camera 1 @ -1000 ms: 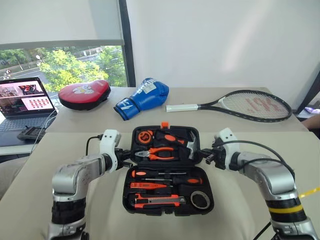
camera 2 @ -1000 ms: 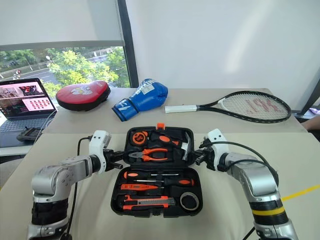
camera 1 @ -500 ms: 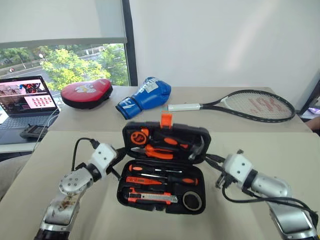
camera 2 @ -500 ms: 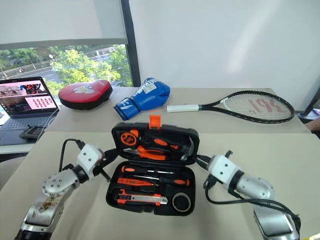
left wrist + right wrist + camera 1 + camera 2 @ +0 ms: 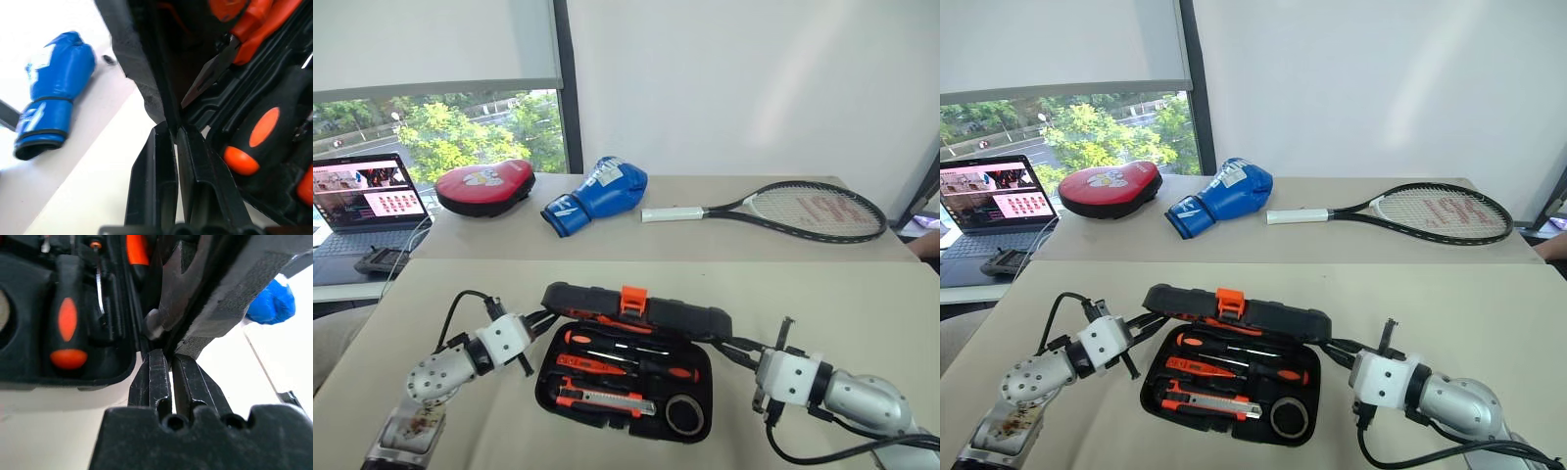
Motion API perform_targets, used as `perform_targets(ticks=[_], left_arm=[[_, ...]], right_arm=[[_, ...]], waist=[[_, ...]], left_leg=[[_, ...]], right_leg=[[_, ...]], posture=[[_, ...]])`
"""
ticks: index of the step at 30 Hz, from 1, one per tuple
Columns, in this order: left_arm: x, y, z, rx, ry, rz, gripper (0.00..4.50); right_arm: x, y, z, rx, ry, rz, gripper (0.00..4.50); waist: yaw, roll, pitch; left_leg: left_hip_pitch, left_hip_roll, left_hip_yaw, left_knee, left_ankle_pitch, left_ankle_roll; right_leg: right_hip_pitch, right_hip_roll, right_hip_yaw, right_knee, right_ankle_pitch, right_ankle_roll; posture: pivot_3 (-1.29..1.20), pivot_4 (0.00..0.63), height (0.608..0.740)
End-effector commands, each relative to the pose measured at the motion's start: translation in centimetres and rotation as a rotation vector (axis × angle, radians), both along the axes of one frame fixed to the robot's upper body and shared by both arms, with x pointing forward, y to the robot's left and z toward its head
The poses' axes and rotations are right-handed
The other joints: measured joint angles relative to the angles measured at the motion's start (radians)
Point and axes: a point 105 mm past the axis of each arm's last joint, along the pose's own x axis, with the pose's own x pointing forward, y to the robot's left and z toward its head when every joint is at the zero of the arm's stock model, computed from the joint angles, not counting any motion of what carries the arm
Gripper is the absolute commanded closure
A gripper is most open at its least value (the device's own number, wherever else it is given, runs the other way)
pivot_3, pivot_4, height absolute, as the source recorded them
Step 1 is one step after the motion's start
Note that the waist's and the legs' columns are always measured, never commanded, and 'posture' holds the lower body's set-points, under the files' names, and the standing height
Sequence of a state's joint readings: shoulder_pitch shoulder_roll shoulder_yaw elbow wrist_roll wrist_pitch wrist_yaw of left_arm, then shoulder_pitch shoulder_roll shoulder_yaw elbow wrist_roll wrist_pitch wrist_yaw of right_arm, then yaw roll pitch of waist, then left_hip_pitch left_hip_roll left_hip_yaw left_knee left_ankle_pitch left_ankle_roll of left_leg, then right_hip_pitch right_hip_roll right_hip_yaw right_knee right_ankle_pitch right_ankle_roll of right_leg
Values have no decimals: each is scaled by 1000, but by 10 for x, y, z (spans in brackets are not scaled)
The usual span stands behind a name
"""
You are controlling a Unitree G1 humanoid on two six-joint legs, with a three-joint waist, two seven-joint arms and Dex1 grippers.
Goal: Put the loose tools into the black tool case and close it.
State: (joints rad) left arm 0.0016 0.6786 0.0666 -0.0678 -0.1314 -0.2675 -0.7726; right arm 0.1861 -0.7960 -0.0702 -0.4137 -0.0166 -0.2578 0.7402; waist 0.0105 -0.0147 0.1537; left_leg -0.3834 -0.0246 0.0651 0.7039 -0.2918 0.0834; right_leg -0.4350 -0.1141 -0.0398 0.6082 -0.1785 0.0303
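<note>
The black tool case (image 5: 551, 385) lies on the near table with its lid (image 5: 675, 311) tipped forward, half shut over the base, orange latch (image 5: 630, 299) on top. The loose tools sit in the base slots: two black-and-orange screwdrivers (image 5: 607, 341), a slim orange screwdriver (image 5: 587, 363), a utility knife (image 5: 599, 399) and a grey roll (image 5: 683, 414). My left gripper (image 5: 542, 319) is at the lid's left end, its nearly closed tips (image 5: 168, 128) pinching the rim. My right gripper (image 5: 730, 348) pinches the lid's right end the same way (image 5: 169, 354).
On the far table lie a red padded mitt (image 5: 484, 186), a blue boxing glove (image 5: 597, 194) and a tennis racket (image 5: 803, 208). An open laptop (image 5: 367, 196) and a small dark device (image 5: 377, 259) sit at the far left.
The lid has swung up from lying flat open and now leans over the base. Both grippers came back toward me with it, rolling at the wrist.
</note>
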Motion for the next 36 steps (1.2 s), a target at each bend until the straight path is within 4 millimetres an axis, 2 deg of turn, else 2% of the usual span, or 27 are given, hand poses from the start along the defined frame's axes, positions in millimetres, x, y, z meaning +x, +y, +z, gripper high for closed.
perform_targets(ticks=[1, 4, 5, 7, 10, 13, 16, 18, 19, 20, 23, 25, 30, 32, 36], left_arm=[[-4, 32, 3, -63, 85, 77, 2762], [-7, 53, -1, -88, 149, 135, 1660], [-6, 57, -2, -103, 165, 153, 1368], [-1, 64, 0, -141, 180, 195, 1368], [7, 60, 8, -233, 213, 198, 1368], [9, 47, 18, -300, 257, 138, 2033], [14, 35, 29, -353, 291, 93, 3202], [15, 24, 38, -367, 322, 37, 3873], [14, 20, 41, -377, 342, 15, 4317], [11, 15, 46, -369, 360, -23, 4417], [1, 4, 56, -365, 428, -103, 4417], [-7, -1, 61, -347, 462, -150, 4417], [-44, -11, 77, -260, 623, -344, 4417], [-59, -12, 82, -210, 686, -414, 4417], [-66, -9, 89, -159, 713, -441, 4417]], right_arm=[[-11, -16, 3, -98, 23, -21, 3061], [-27, -27, -6, -165, 145, -34, 2048], [-30, -28, -6, -170, 168, -39, 2042], [-39, -25, -3, -105, 257, -55, 2042], [-69, -8, 5, 54, 518, -7, 2042], [-91, 19, 15, 168, 696, 122, 2688], [-103, 39, 12, 142, 801, 231, 3794], [-99, 45, 0, 66, 821, 247, 4404], [-96, 46, -5, 27, 826, 246, 4500], [-93, 48, -11, -19, 825, 260, 4500], [-76, 54, -17, -31, 811, 231, 4500], [-63, 55, -19, -41, 773, 195, 4500], [-16, 52, -9, 47, 687, 7, 4500], [2, 47, -6, 60, 662, -72, 4500], [20, 45, -7, 57, 651, -132, 4500]], waist=[[1, -1, 0], [8, -1, 1], [9, -1, 1], [9, -2, 1], [16, -1, 1], [16, -4, 2], [10, -7, 3], [11, -8, 3], [10, -9, 4], [9, -9, 4], [4, -10, 4], [2, -11, 5], [-9, -15, 7], [-7, -15, 7], [1, -12, 8]], left_leg=[[0, 0, 0, 0, 0, 0], [-1, 1, 0, 1, 1, -2], [-1, 1, 0, 1, 1, -1], [0, 2, 0, 2, 0, -1], [1, 3, -1, 2, 0, 0], [3, 6, -2, 3, 0, -1], [5, 7, -3, 3, -4, -7], [5, 7, -3, 3, -4, -8], [6, 7, -3, 3, -4, -8], [5, 6, -3, 3, -3, -8], [3, 5, -2, 3, 0, -4], [-1, 5, -2, 3, 4, -11], [-3, 7, -2, 3, 5, -15], [-2, 7, -2, 3, 4, -11], [-2, 7, -2, 3, 4, -10]], right_leg=[[0, 0, -1, 0, -1, 0], [0, 1, -2, 1, -1, 0], [0, 1, -1, 1, -1, 0], [2, 1, -1, 0, -1, -1], [3, 1, -1, 0, -1, -1], [6, 0, -2, 0, -1, -1], [7, -1, -1, -1, -1, -2], [7, -1, -2, -1, -2, -2], [7, 0, -2, -1, -2, -2], [7, 1, -3, 0, -2, -3], [4, 2, -3, 0, -2, -3], [0, 2, -3, 1, -2, -3], [-2, 4, -2, 2, -2, -6], [-2, 5, -2, 3, -2, -7], [-3, 6, -2, 3, -4, -13]], posture=[[0, 150, 740], [0, 150, 740], [0, 150, 740], [0, 150, 740], [0, 150, 740], [0, 150, 740], [0, 150, 740], [0, 150, 740], [0, 150, 740], [0, 150, 740], [0, 150, 740], [0, 150, 740], [0, 150, 740], [0, 150, 740], [0, 150, 740]])
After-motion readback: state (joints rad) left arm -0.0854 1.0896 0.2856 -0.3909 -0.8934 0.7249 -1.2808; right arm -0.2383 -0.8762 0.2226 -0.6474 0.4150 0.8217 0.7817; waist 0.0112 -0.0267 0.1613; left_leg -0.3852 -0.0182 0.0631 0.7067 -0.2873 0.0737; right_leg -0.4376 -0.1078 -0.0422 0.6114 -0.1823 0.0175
